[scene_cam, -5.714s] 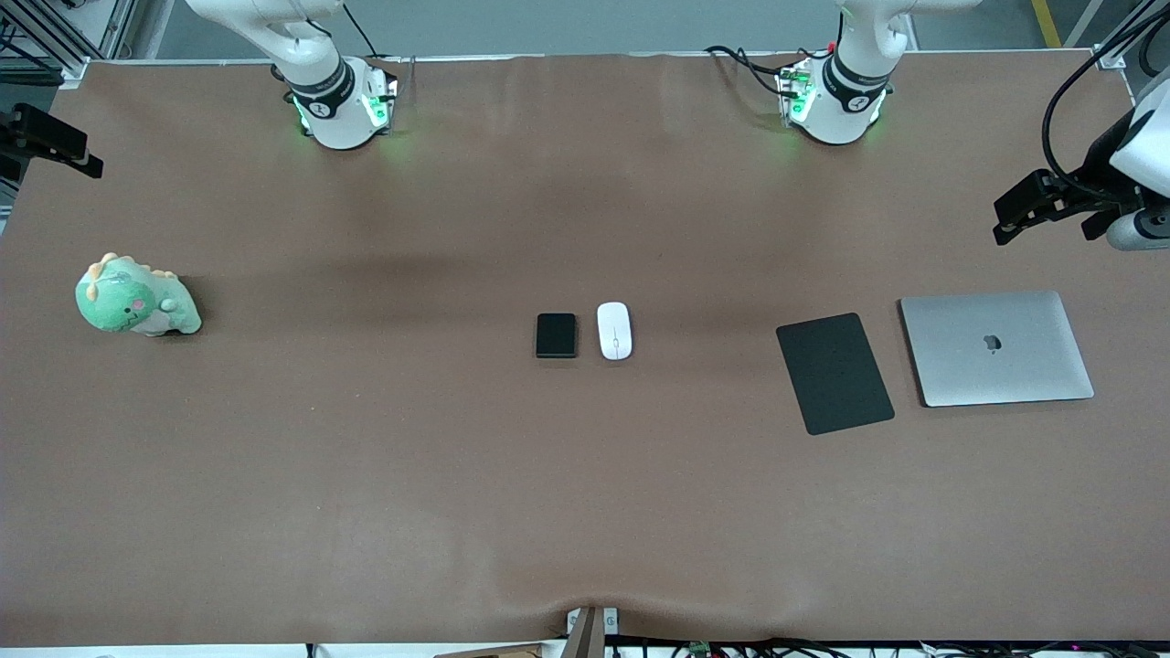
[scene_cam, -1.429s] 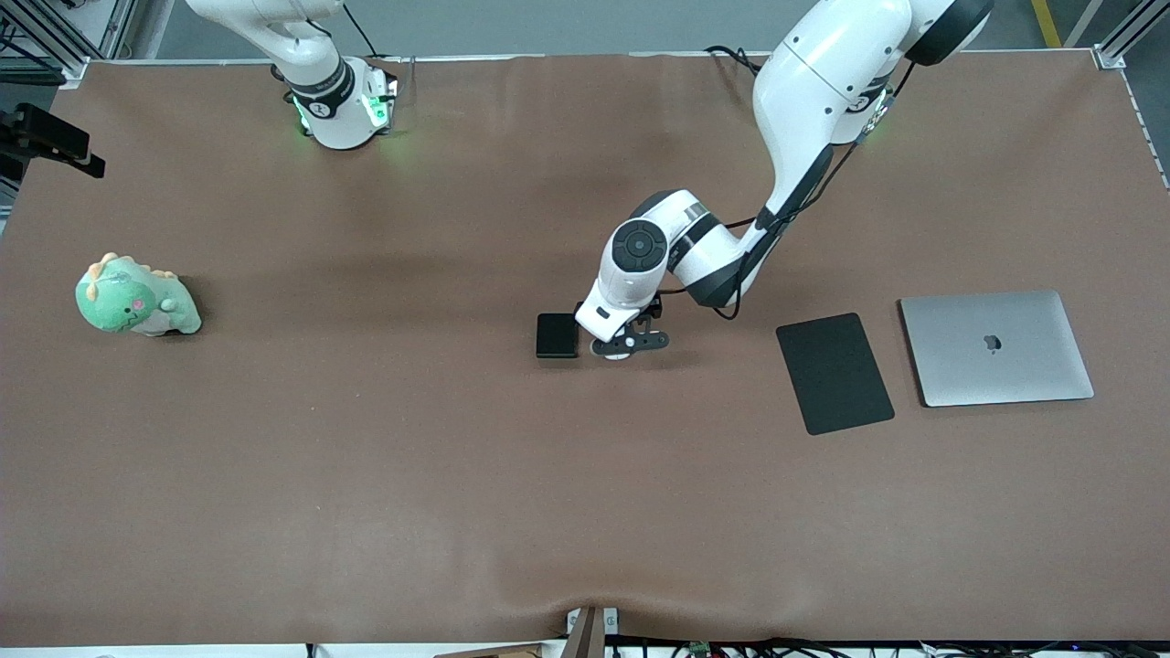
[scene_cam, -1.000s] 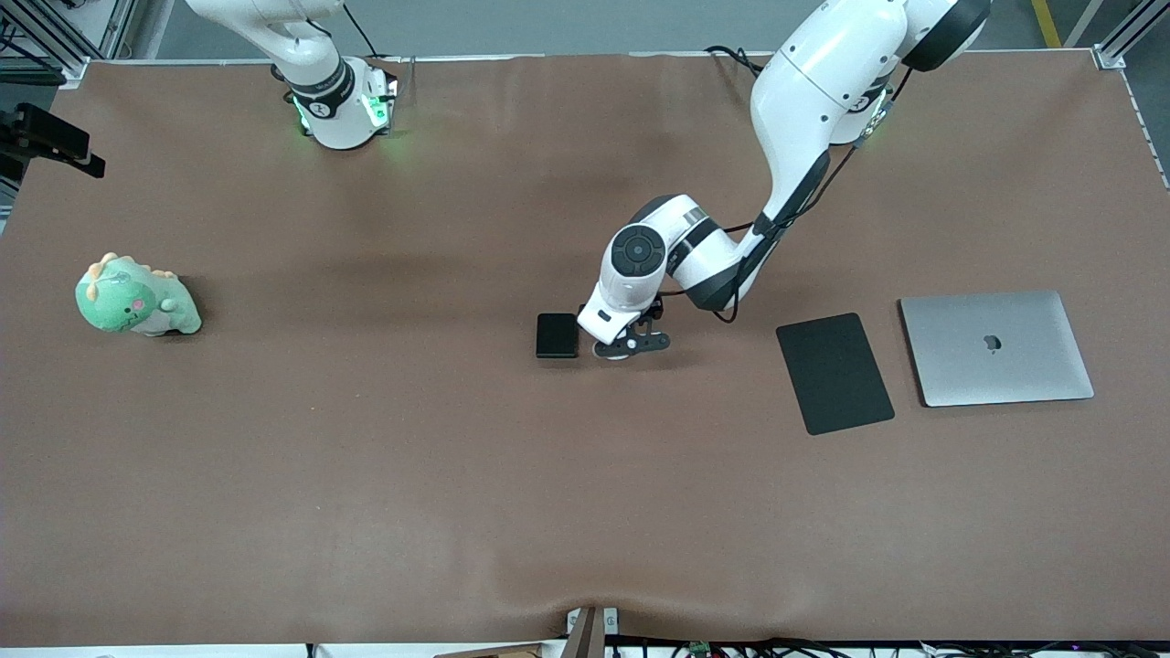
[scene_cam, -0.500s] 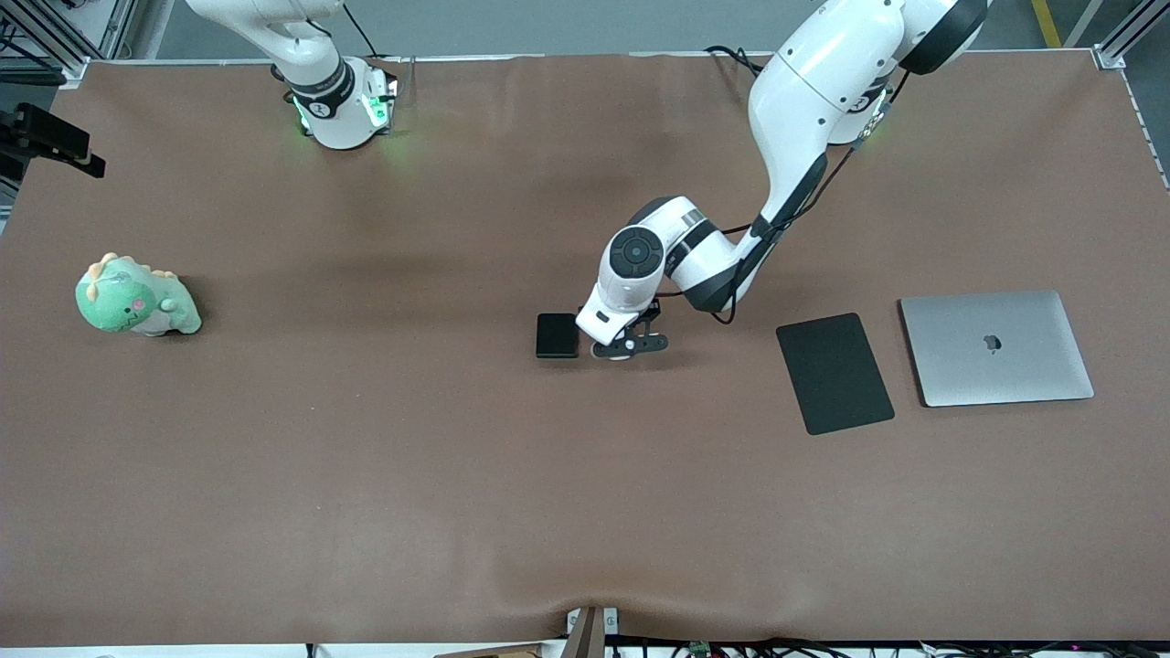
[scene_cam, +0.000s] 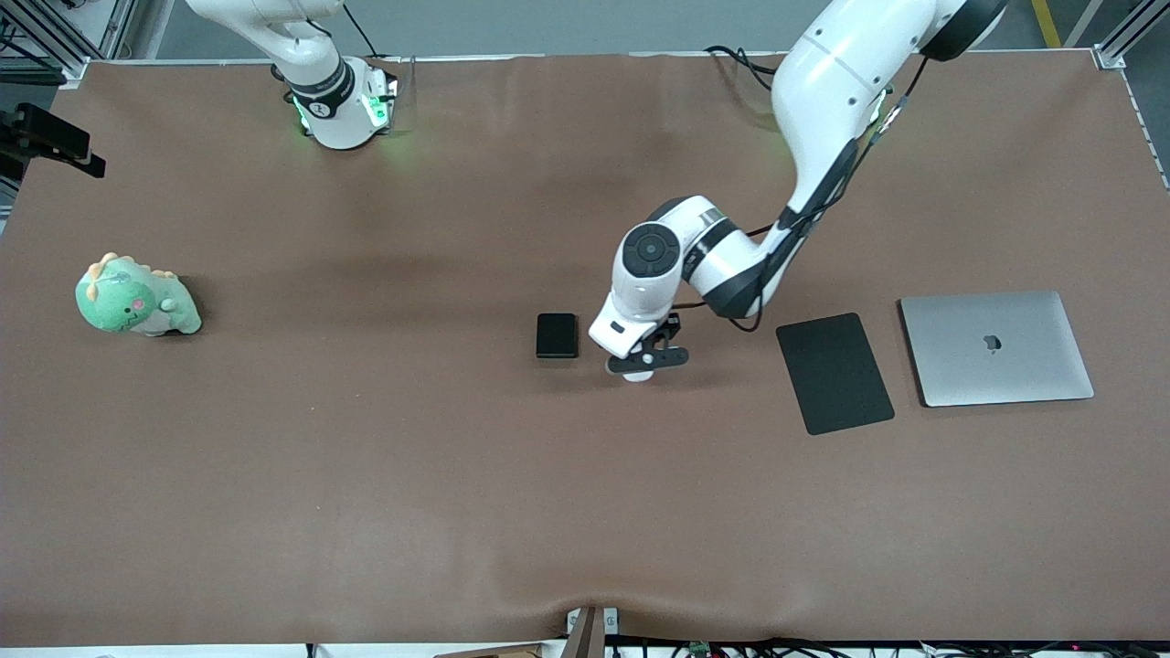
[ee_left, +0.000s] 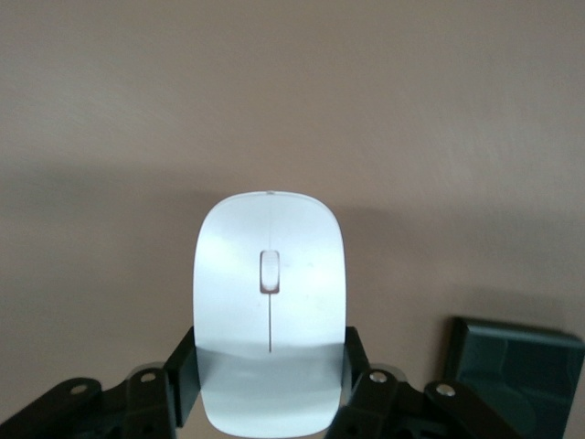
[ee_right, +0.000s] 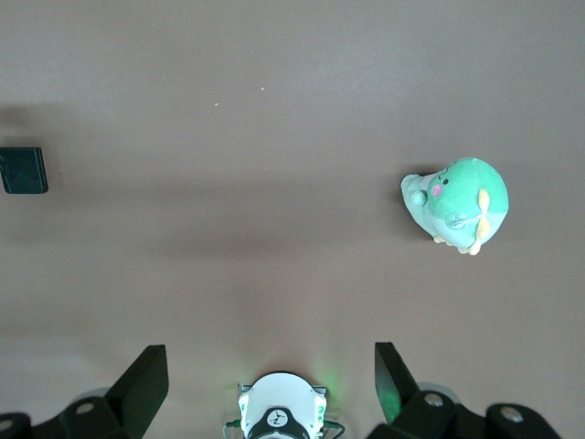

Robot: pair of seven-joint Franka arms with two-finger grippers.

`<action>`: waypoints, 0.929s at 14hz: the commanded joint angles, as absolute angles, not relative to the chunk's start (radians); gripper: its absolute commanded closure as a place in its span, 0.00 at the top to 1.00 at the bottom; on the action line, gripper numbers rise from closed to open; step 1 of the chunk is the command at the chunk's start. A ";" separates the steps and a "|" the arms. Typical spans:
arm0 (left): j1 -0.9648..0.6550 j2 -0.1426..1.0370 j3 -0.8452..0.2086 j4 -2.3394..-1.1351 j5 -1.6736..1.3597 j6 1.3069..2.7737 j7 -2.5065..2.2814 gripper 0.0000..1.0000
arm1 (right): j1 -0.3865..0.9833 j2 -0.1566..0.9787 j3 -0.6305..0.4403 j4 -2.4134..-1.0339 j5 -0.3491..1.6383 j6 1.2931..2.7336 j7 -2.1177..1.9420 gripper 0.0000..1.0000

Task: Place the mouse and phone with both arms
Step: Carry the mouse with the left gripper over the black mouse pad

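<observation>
Front view: phone (scene_cam: 557,335) at 9 o'clock of left gripper (scene_cam: 645,362) | mouse (ee_left: 271,306) pinched between jaws | right gripper (ee_right: 271,389) spread, waiting

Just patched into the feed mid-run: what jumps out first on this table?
The left gripper is shut on the white mouse, beside the black phone mid-table. A green plush dinosaur sits at the right arm's end; a closed laptop and mouse pad lie at the left arm's end.
</observation>
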State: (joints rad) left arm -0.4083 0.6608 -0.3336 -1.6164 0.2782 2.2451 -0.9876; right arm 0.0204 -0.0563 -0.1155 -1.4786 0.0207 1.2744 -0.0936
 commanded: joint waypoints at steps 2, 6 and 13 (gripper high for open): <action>-0.298 0.536 -0.340 -1.647 0.296 2.085 -0.893 0.00 | 0.014 -0.058 -0.106 -1.477 0.037 1.270 -0.101 1.00; -0.174 0.485 -0.344 -1.680 0.295 2.007 -0.723 0.00 | 0.029 -0.046 -0.104 -1.471 0.049 1.270 -0.103 1.00; 0.000 0.360 -0.344 -1.937 0.298 2.052 -0.557 0.00 | 0.051 0.049 -0.106 -1.442 0.089 1.281 -0.103 1.00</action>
State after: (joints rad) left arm -0.0253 0.4144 -0.3343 -1.8368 0.2805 2.0059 -0.5672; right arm 0.0345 0.0283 -0.1034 -1.4777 0.0745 1.2886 -0.0945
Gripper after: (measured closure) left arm 0.374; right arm 0.000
